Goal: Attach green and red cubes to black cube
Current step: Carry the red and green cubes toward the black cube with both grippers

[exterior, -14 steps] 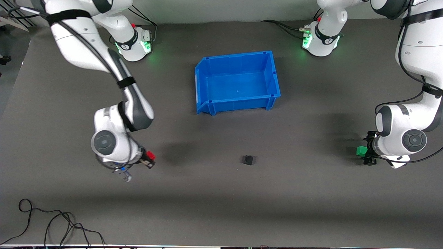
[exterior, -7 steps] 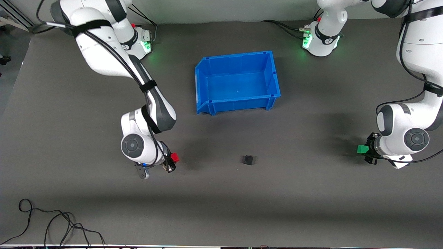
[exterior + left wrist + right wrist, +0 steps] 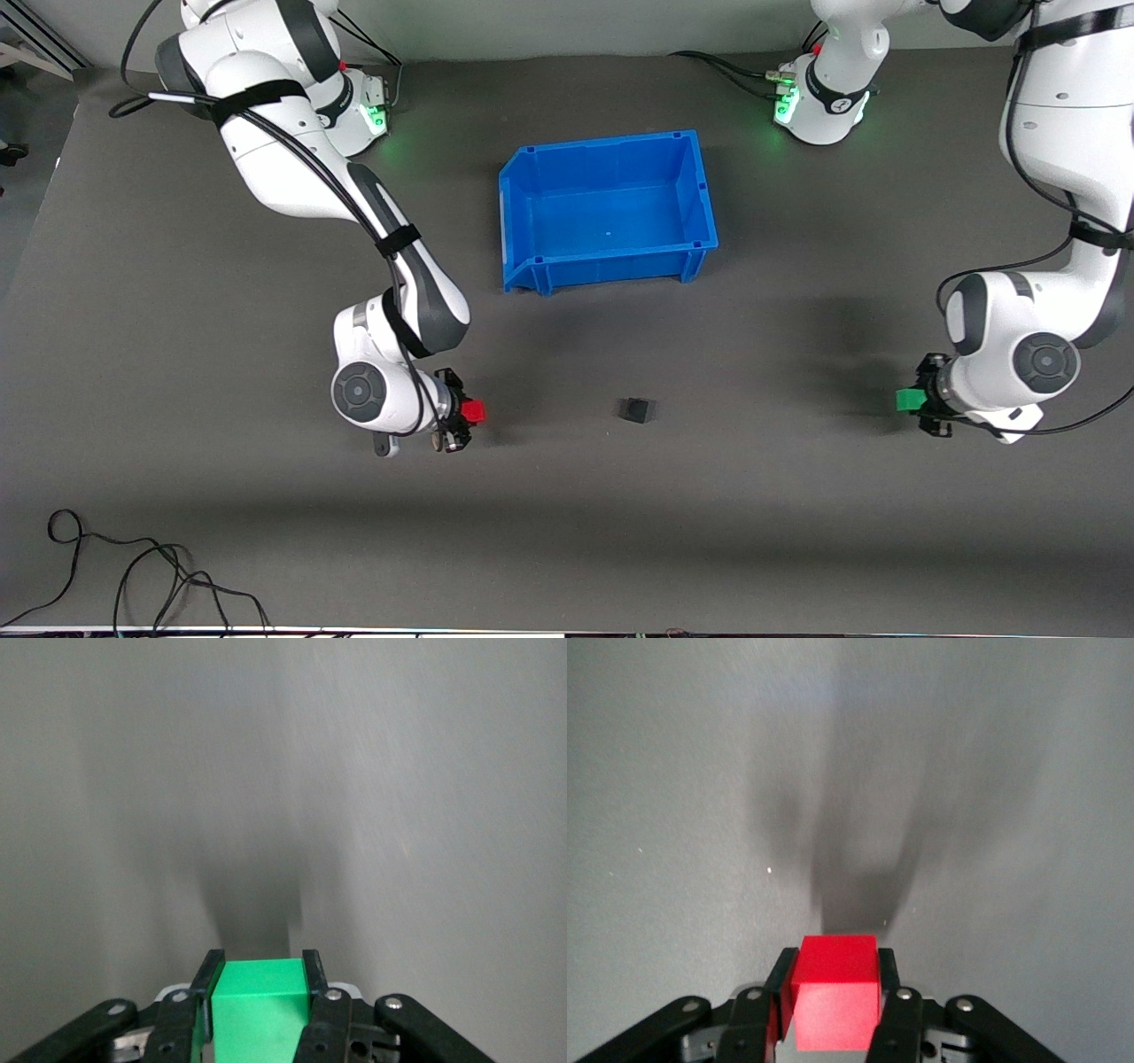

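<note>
Blue bin (image 3: pixel 609 208) well apart from black cube (image 3: pixel 635 409) on grey mat (image 3: pixel 762 514).

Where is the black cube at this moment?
In the front view the black cube sits alone on the grey mat, nearer the camera than the blue bin, between the right pincer holding the red cube and the left pincer holding the green cube.

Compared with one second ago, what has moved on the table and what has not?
The right gripper, shut on the red cube, travelled toward the black cube. The left gripper, shut on the green cube, shifted slightly toward it too. Black cube and blue bin stayed put.
</note>
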